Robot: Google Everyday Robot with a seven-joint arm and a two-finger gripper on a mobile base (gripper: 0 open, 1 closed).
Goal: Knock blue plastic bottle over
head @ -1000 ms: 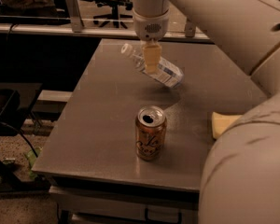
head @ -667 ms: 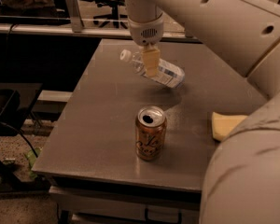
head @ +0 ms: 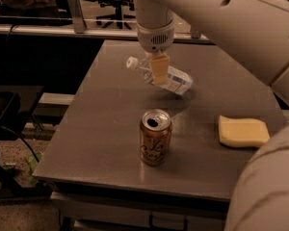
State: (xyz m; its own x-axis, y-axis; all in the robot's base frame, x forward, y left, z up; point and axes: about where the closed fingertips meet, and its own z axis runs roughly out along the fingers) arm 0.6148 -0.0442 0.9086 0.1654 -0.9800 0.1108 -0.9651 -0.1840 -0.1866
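Note:
The blue plastic bottle (head: 176, 81) is a clear bottle with a white cap and a pale label. It leans at a shallow angle over the middle of the grey table (head: 101, 124), with its cap pointing left and its base to the right, near the surface. My gripper (head: 159, 69) hangs from the white arm straight above it. It reaches down across the bottle's neck end and hides part of the neck. An orange drink can (head: 155, 137) stands upright nearer the front edge, apart from the bottle.
A yellow sponge (head: 243, 131) lies on the table's right side. My white arm fills the upper right and lower right of the view. A dark gap and floor lie left of the table, and chairs and a rail stand behind it.
The gripper has shifted a little at the same height. The bottle's cap end has dropped lower, so the bottle leans flatter than before. The can and the sponge have not moved.

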